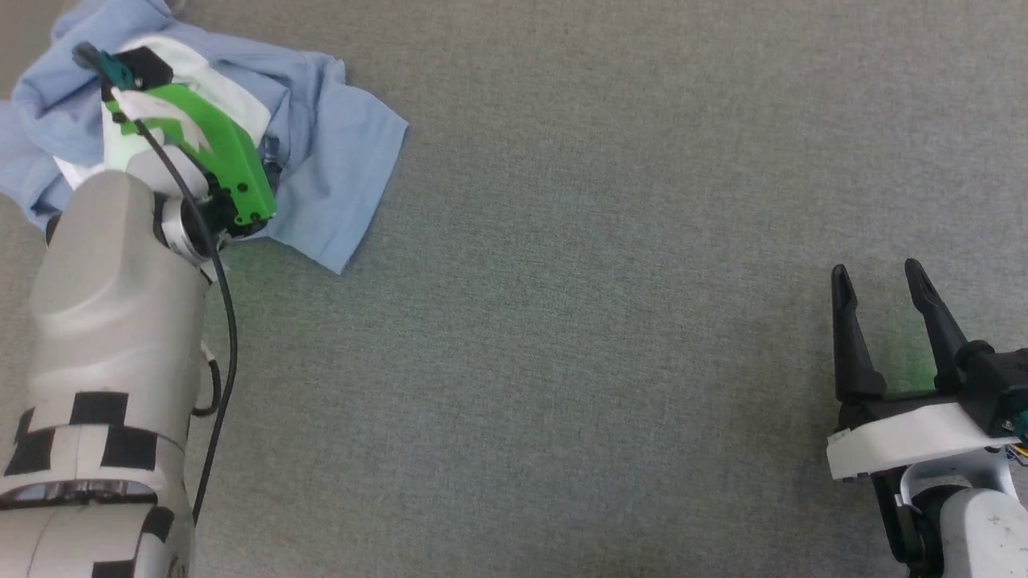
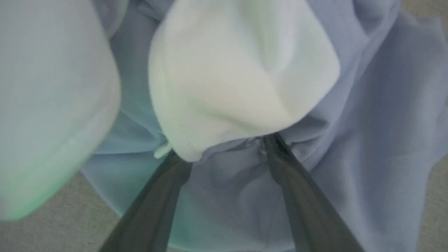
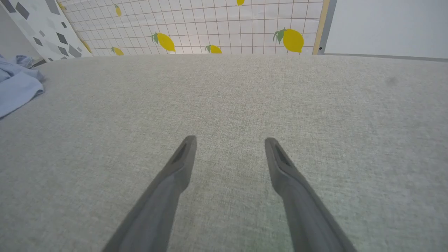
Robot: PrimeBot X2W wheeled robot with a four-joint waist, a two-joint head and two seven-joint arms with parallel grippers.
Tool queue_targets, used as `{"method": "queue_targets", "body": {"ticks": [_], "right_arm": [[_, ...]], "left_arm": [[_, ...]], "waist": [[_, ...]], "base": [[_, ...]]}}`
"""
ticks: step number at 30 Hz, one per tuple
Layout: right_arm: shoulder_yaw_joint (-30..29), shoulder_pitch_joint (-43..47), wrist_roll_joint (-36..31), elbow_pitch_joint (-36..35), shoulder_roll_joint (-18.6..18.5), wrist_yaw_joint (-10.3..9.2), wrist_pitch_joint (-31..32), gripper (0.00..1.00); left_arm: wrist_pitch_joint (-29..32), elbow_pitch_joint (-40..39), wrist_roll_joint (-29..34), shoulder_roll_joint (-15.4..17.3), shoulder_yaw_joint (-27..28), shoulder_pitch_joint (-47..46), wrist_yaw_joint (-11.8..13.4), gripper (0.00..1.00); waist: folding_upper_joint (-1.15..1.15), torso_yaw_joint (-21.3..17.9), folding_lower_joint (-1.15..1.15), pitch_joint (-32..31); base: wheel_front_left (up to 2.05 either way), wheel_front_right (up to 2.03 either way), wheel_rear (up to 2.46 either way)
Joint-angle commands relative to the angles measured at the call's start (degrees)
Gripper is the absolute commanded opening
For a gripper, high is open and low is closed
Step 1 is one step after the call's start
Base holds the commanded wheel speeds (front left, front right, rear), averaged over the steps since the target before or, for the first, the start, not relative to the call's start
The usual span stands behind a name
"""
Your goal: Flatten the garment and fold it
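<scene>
Right now, nearest me, the right gripper [image 1: 875,270] is hovering at the lower right of the head view, its fingers spread wide and pinching nothing, with bare grey mat [image 1: 578,361] lying under and between them. Further out on the left, my left forearm [image 1: 112,289] is reaching up and away, its green mount [image 1: 229,160] showing in front of the shirt [image 1: 337,168]. Through the left wrist view I am seeing the left gripper [image 2: 224,148] with fingers also spread, tips pushing into the blue folds just under the white collar [image 2: 238,77]. Cloth is bunching between them, but they are standing apart, not clamped on it. The shirt is lying crumpled at the far left of the mat, well apart from the right gripper. Beyond the mat's far edge, a lemon-print wall [image 3: 227,24] is showing in the right wrist view.
</scene>
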Motion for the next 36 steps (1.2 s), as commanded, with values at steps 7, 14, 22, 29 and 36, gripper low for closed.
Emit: {"method": "queue_targets", "body": {"ticks": [7,14,22,29,36], "right_arm": [[0.31,-1.22,-0.06,-0.12,-0.04,0.35,-0.08,1.0],[1.12,-1.85,1.1,2.22,-0.04,0.35,-1.3,1.0],[2.67,-2.36,3.61,7.37,-0.04,0.35,-4.09,1.0],[3.64,-2.09,5.61,12.1,-0.04,0.35,-6.09,1.0],[4.34,-2.15,7.25,15.77,-0.04,0.35,-7.92,1.0]], "left_arm": [[0.14,0.26,-1.57,-2.52,-0.91,2.16,-1.1,0.0],[-12.19,-4.2,-0.79,-0.34,0.94,1.2,1.15,0.0],[-21.34,-10.04,0.41,3.64,0.93,-2.45,-1.66,0.0],[-22.35,-14.19,1.04,4.99,-1.13,-7.27,-4.3,0.0],[-20.6,-16.22,1.14,3.97,-4.72,-8.4,-5.81,0.0]], "waist": [[-0.01,0.25,-0.01,0.9],[-0.01,0.58,-0.01,-1.87],[-0.01,0.62,-0.01,-7.79],[-0.01,0.82,-0.01,-12.58],[-0.01,-0.94,-0.01,-17.5]], "base": [[0.0,0.0,0.0],[0.0,0.0,0.0],[0.0,0.0,0.0],[0.0,0.0,0.0],[0.0,0.0,0.0]]}}
